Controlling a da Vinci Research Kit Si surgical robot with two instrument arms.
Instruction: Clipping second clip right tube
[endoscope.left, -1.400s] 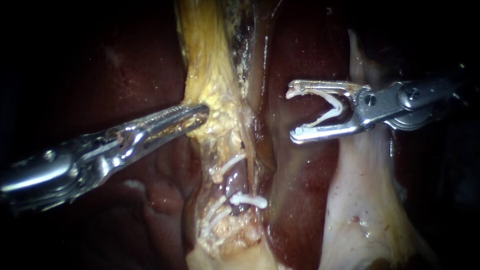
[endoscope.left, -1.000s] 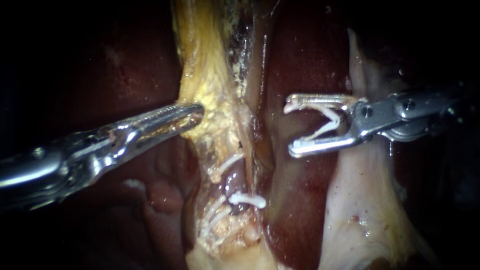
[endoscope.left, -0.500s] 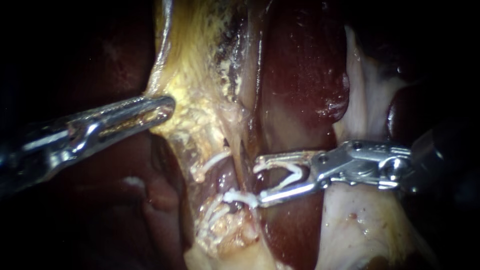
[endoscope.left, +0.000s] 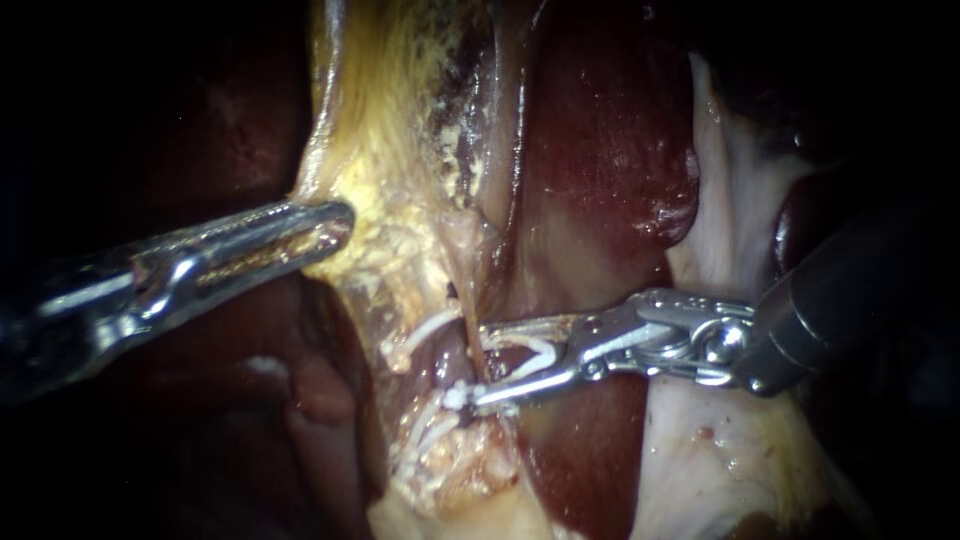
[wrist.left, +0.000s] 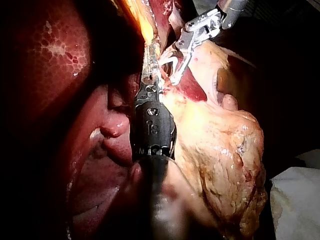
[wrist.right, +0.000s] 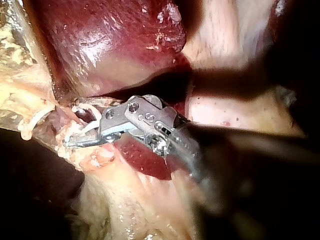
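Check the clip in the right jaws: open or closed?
Open. The clip spreads as a V between the right instrument's parted jaws, each leg lying along one jaw; a gap shows between the legs.

silvery left instrument (endoscope.left: 335, 225), dark-shafted right instrument (endoscope.left: 482, 362)

Dark red and glistening, the pig's liver (wrist.left: 55, 65) lies with a large lump of yellowish fatty tissue (wrist.left: 225, 150) pressed against its side, while the table under both is lost in deep shadow in all three views. A white cloth (wrist.left: 297, 200) lies spread near the fatty tissue, on the side facing away from the liver, and whether cloth and tissue touch cannot be told.
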